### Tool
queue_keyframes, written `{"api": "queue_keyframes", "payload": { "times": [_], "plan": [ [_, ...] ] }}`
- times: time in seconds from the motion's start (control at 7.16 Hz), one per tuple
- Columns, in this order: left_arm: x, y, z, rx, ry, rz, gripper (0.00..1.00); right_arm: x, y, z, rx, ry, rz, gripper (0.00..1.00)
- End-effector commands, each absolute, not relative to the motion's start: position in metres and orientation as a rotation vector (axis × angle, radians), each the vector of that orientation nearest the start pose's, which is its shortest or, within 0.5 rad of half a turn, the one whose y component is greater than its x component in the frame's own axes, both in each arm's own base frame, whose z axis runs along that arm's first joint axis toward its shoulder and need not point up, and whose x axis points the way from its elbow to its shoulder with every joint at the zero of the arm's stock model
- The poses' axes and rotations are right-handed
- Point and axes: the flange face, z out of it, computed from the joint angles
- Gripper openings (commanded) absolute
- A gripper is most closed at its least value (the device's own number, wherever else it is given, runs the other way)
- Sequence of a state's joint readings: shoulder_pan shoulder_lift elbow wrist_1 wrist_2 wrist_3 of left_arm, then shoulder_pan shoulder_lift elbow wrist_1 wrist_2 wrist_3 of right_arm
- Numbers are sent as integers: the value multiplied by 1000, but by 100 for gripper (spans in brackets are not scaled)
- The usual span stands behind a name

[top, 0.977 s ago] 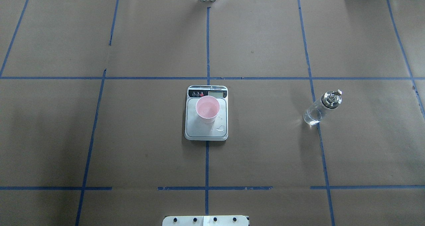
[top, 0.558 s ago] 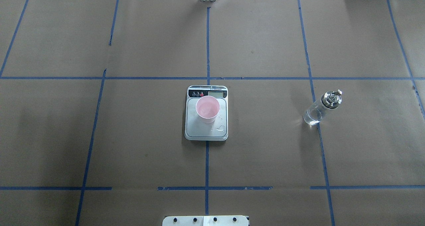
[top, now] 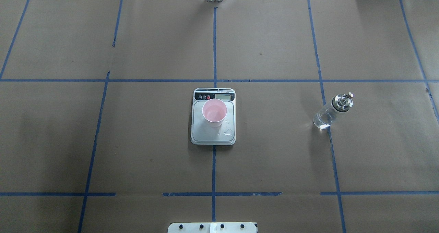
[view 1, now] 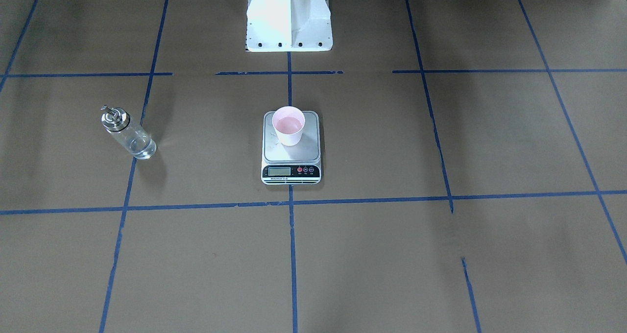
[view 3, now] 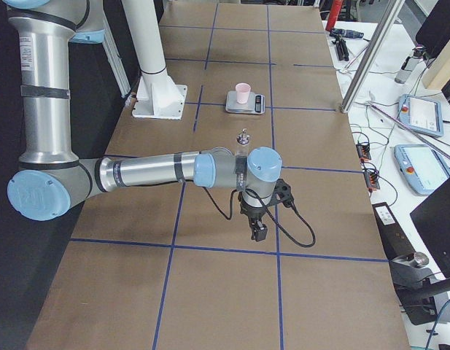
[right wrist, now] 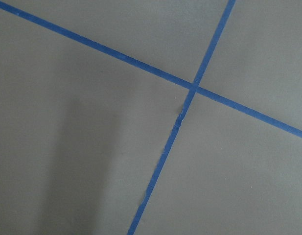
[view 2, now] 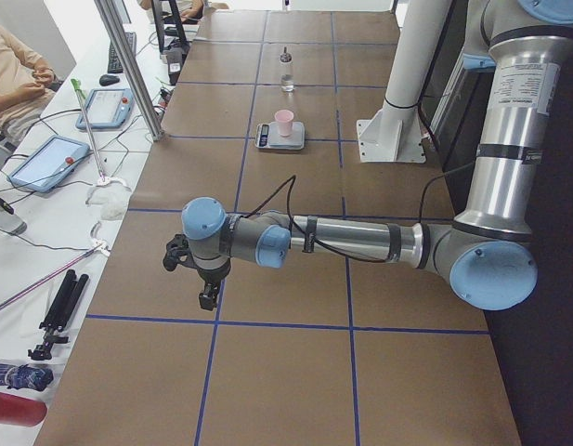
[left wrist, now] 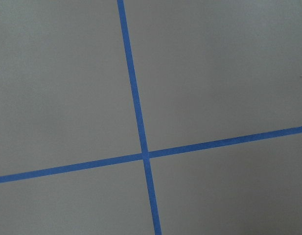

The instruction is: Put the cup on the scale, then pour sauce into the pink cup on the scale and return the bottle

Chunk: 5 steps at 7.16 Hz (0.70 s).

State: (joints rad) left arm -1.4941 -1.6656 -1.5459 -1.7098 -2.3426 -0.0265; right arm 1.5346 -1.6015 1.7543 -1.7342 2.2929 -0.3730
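Note:
The pink cup [top: 214,112] stands upright on the scale [top: 209,136] at the table's middle, with a little liquid in it; it also shows in the front view [view 1: 288,125]. The glass bottle [top: 331,112] with its silver cap stands alone on the table's right, clear sauce [top: 321,121] low in it. Neither gripper is near them. My left gripper [view 2: 209,297] hangs over bare table near the left end. My right gripper [view 3: 257,232] hangs over bare table near the right end. They show only in the side views, so I cannot tell whether they are open or shut.
Droplets [top: 227,133] lie on the scale's platform beside the cup. The robot's white base [view 1: 289,17] stands at the table's near edge. Blue tape lines [top: 214,48] grid the brown paper. Tablets [view 2: 46,160] and cables lie on the operators' side table.

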Motion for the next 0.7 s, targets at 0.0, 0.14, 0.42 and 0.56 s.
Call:
{"api": "queue_keyframes", "payload": {
  "times": [0.0,0.14,0.42,0.56],
  "plan": [
    [-21,-545,607,157,779,128,100,47,-476,606,109,-718,-394,100],
    [-21,-545,607,155,780,127,100,47,-477,607,112,-717,-395,100],
    [-21,-544,611,146,782,116,100,44,-480,606,133,-713,-406,100],
    [-21,-543,610,148,784,117,100,42,-480,605,133,-716,-409,100]
  ]
}}
